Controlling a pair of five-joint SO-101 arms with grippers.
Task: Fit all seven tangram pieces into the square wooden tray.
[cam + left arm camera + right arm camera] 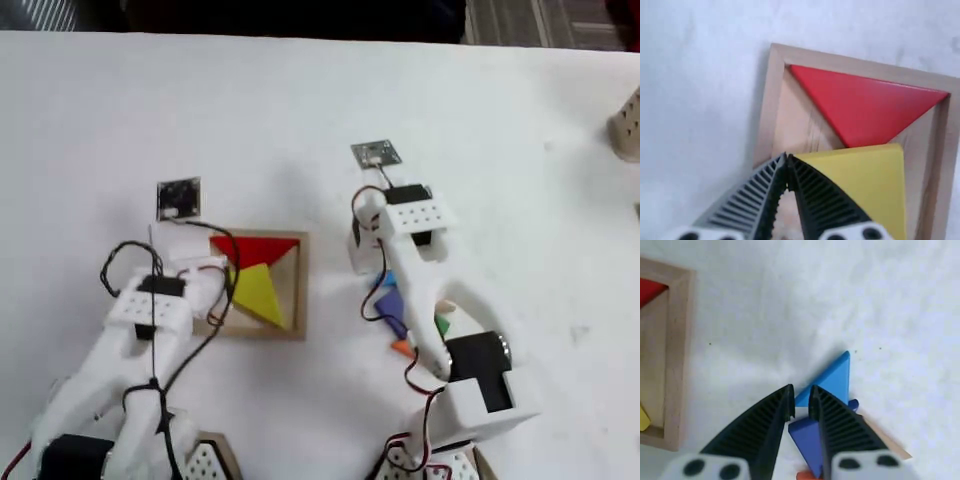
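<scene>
The square wooden tray (299, 290) (765, 100) holds a red triangle (258, 249) (865, 102) and a yellow triangle (260, 295) (865, 180). My left gripper (222, 292) (786, 162) is shut and holds nothing. Its tips rest at the yellow triangle's corner, inside the tray's left part. To the tray's right, my right gripper (800, 396) hangs over a heap of loose pieces with its jaws a narrow gap apart. A corner of the light blue triangle (832, 375) (386, 281) lies at its tips. A dark blue piece (807, 437) (391, 303) lies under it.
An orange piece (403, 347) (807, 474), a green piece (442, 325) and a tan piece (890, 446) lie in the same heap under the right arm. The tray's rim (677, 365) stands a short way from the right gripper. A tan object (626, 125) sits at the far right edge.
</scene>
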